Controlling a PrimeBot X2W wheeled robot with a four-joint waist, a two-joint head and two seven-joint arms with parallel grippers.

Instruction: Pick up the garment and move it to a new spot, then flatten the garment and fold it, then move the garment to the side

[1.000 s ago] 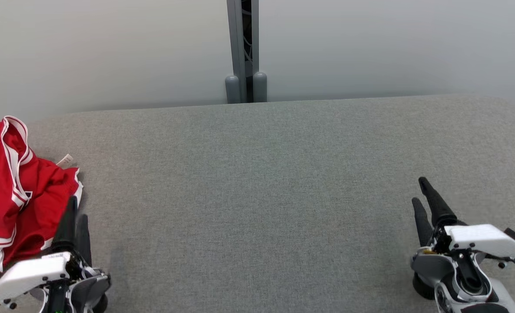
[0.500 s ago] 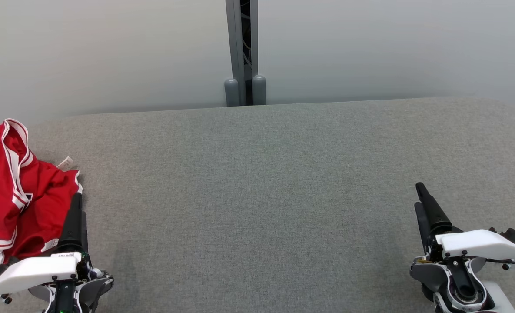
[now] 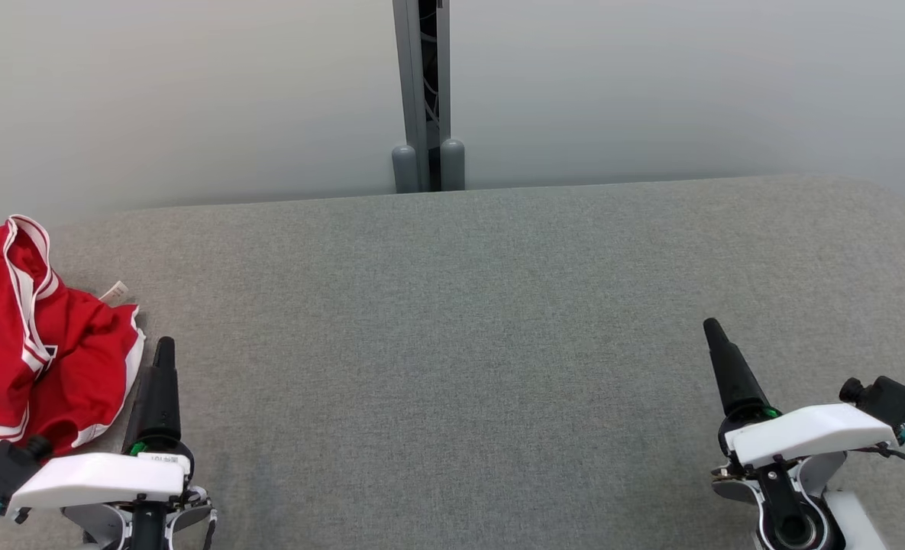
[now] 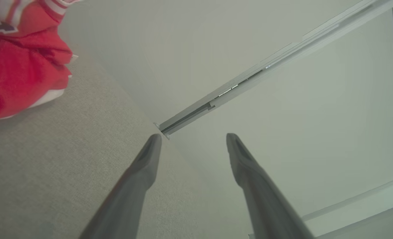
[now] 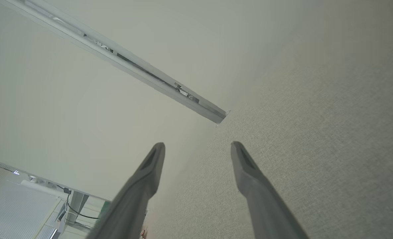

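Though apart, garment [image 3: 32,336] beside left claw [image 3: 163,351]

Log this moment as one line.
garment: crumpled heap, left end of table, ungrasped | left end effector: open, beside garment | right end effector: open, empty

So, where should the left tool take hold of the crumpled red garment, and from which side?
Probably the white-trimmed hem on the right side of the crumpled red and white garment, approached from the right by the open left tool. That hem faces the tool and bulges over the grey fabric tabletop, likely easy to pinch.
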